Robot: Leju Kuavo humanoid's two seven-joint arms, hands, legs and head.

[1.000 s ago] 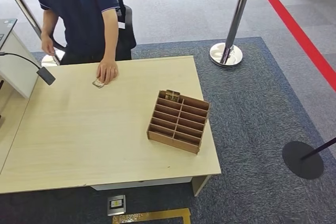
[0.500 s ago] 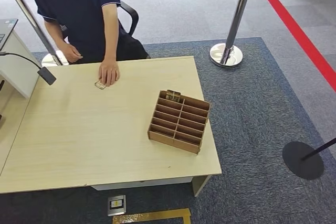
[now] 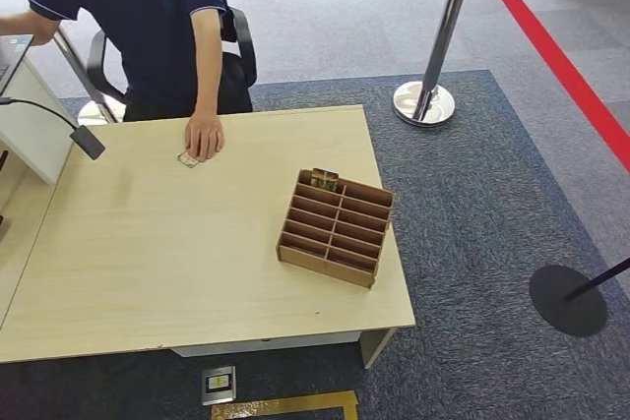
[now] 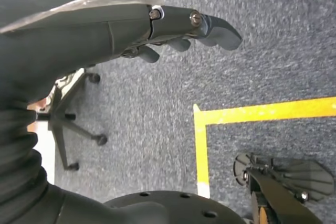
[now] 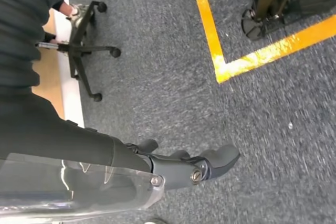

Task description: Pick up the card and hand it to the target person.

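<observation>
A person in a dark blue polo shirt (image 3: 149, 17) sits at the far left edge of the pale wooden table (image 3: 186, 253), one hand (image 3: 204, 135) flat on the tabletop. A small card (image 3: 187, 158) lies on the table under that hand's fingertips, partly showing on the near side. The person's other arm reaches off to the far left.

Toward the right side of the table stands a brown wooden organizer (image 3: 336, 228) split into two columns of narrow slots. In its far-left slot sits a small stack of cards (image 3: 324, 179) — the edges stick up above the rim. The other slots look bare.

A black microphone (image 3: 87, 142) on a thin stem leans in over the table's left end. Beyond the table to the right, a chrome stanchion (image 3: 438, 36) rises from its round base on the blue-grey carpet.

Both of the robot's arms hang down by the floor. The left hand (image 4: 186, 27) holds nothing, its fingers stretched nearly straight over grey carpet and a strip of yellow floor tape (image 4: 253, 113). The right hand (image 5: 190, 166) is likewise empty, fingers extended and loosely apart.
</observation>
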